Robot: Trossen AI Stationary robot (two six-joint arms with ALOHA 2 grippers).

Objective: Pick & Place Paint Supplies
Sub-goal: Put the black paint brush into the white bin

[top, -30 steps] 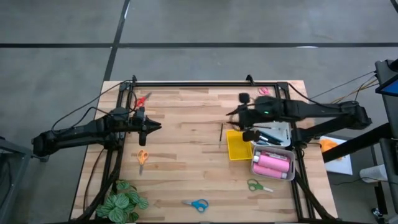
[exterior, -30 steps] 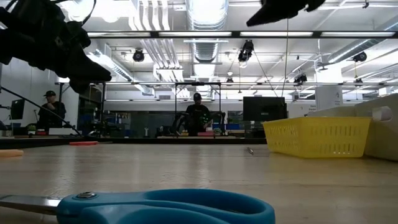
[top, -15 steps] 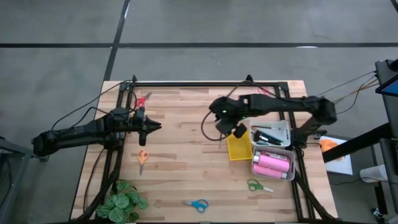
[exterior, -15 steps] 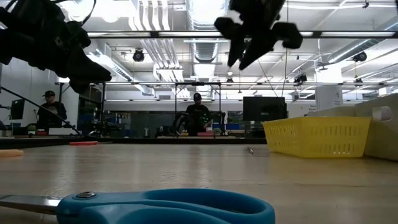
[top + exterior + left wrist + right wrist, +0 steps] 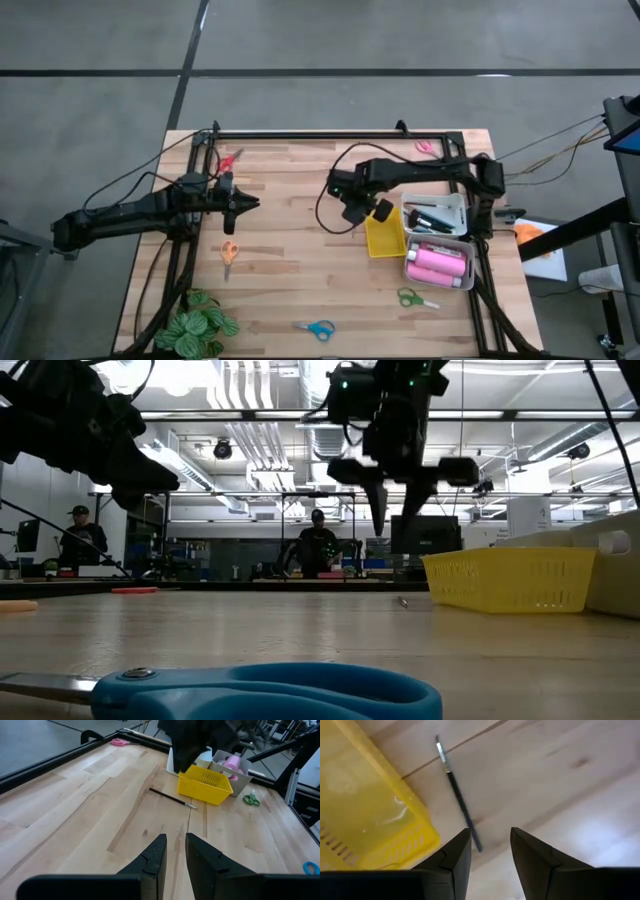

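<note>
The table (image 5: 300, 250) is pale butcher-block wood, laid in long planks and ringed by a black metal frame (image 5: 330, 134). At about 8 o'clock on it sits a leafy green plant (image 5: 197, 325) with round striped leaves.

Toward 3 o'clock stand three containers, touching one another. The yellow tray (image 5: 383, 236) is perforated plastic, square, and looks bare inside. The white tray (image 5: 458, 209) beside it holds several dark thin brushes (image 5: 432, 217). The clear bin (image 5: 409, 268) just below holds pink paint bottles (image 5: 437, 264) lying on their sides.

The right gripper (image 5: 353, 219) hangs at the table's centre, pointing down, its two dark fingers (image 5: 451, 857) parted a little with nothing between them. Right under it lies one thin paintbrush (image 5: 458, 802), black-handled with a silver ferrule, flat on the wood just beside the yellow tray's outer edge.

The left gripper (image 5: 250, 204) hovers at 9 o'clock, its fingers (image 5: 152, 857) nearly together with a narrow gap, holding nothing.

Small scissors lie scattered: red (image 5: 226, 161) at 10 o'clock, orange (image 5: 229, 254) at 8, blue (image 5: 316, 328) at 6, green (image 5: 414, 298) at 5, pink (image 5: 424, 147) at 1 o'clock by the frame.
</note>
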